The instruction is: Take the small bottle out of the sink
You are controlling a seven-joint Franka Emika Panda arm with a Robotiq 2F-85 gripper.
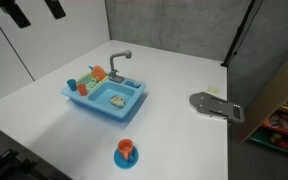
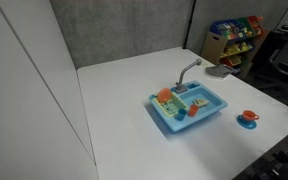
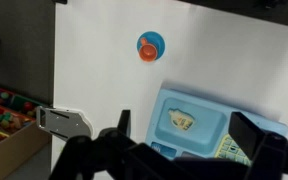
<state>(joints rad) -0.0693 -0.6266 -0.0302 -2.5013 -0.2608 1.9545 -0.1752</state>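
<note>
A blue toy sink [image 1: 96,110] stands on the white table and shows in both exterior views [image 2: 199,122]. A small pale bottle [image 1: 117,100] lies flat in its basin. In the wrist view the bottle [image 3: 181,121] lies in the sink [image 3: 162,98] far below. My gripper [image 3: 189,135] is open and empty, with its two dark fingers spread on either side of the basin, high above it. The dark shapes at the top left of an exterior view [image 1: 32,10] look like my fingers.
A grey faucet [image 1: 119,62] rises behind the sink. A rack [image 1: 84,84] with an orange plate and green pieces is on its side. An orange cup on a blue saucer [image 1: 126,152] stands apart. A grey flat object [image 1: 216,106] lies near the table edge, with toy shelves [image 2: 234,35] beyond.
</note>
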